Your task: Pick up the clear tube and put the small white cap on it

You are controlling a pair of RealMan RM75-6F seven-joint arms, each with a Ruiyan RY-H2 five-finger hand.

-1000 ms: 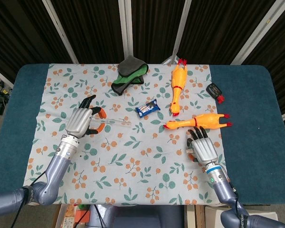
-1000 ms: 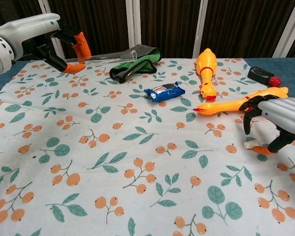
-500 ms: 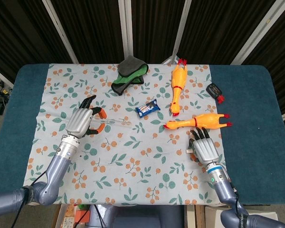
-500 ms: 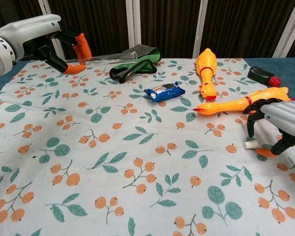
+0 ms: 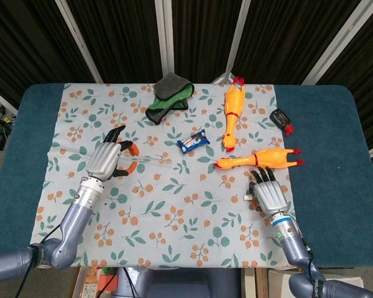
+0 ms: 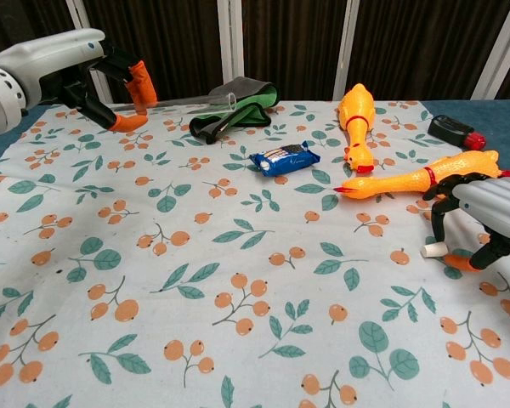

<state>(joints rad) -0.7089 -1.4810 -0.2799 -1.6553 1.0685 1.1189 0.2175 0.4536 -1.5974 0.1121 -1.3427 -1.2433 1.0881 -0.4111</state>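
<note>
Chest view: your left hand [image 6: 85, 72] is pinching the clear tube [image 6: 187, 100] aloft, while your right hand [image 6: 480, 212] is down at the table, closing its fingers around the small white cap [image 6: 431, 249] to grasp it.

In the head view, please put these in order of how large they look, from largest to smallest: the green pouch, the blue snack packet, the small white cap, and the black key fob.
1. green pouch
2. blue snack packet
3. black key fob, looks a little smaller than the packet; it lies farther from the camera, so this order is not sure
4. small white cap, clearly the smallest
</note>
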